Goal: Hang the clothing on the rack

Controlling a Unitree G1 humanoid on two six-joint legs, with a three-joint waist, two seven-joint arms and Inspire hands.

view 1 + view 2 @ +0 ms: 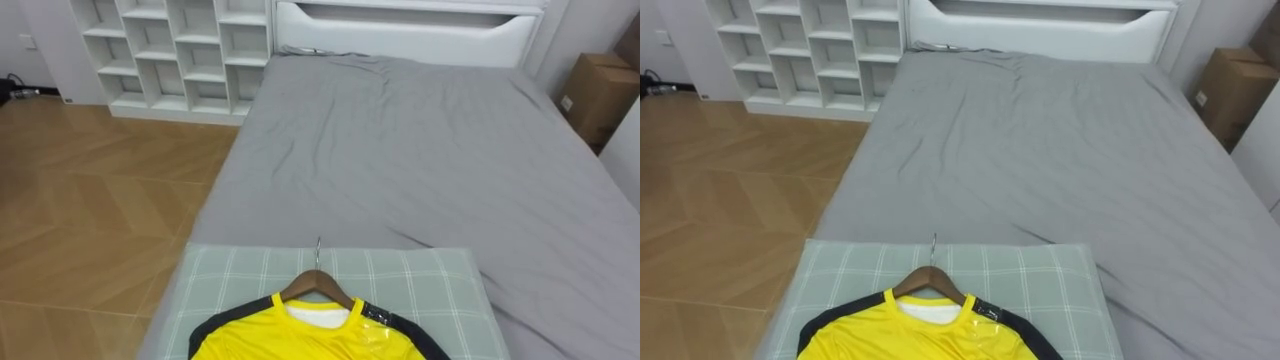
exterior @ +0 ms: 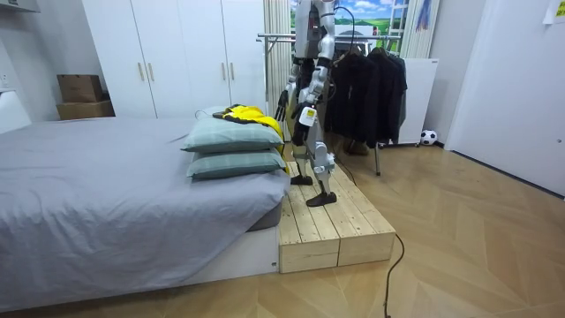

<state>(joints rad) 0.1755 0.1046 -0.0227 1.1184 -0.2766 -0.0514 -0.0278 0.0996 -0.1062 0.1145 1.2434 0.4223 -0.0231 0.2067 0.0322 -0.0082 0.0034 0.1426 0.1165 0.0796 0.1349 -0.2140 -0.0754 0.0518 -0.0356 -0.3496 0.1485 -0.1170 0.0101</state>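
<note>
Bed (image 1: 420,150): grey sheet, a little wrinkled, reaching from near to far.
Near end: two green checked pillows, the top pillow (image 1: 430,285) stacked on the lower pillow (image 2: 237,164).
Top pillow: carries a yellow shirt (image 1: 300,338) on a wooden hanger (image 1: 318,284).

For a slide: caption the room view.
Robot stands on a wooden platform beside the bed, yellow shirt on stacked pillows, clothes rack behind.

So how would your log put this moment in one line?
stage: not yet picked up | yellow shirt on hanger, lying on checked pillow | robot standing on wooden platform by bed | clothes rack behind it
</note>
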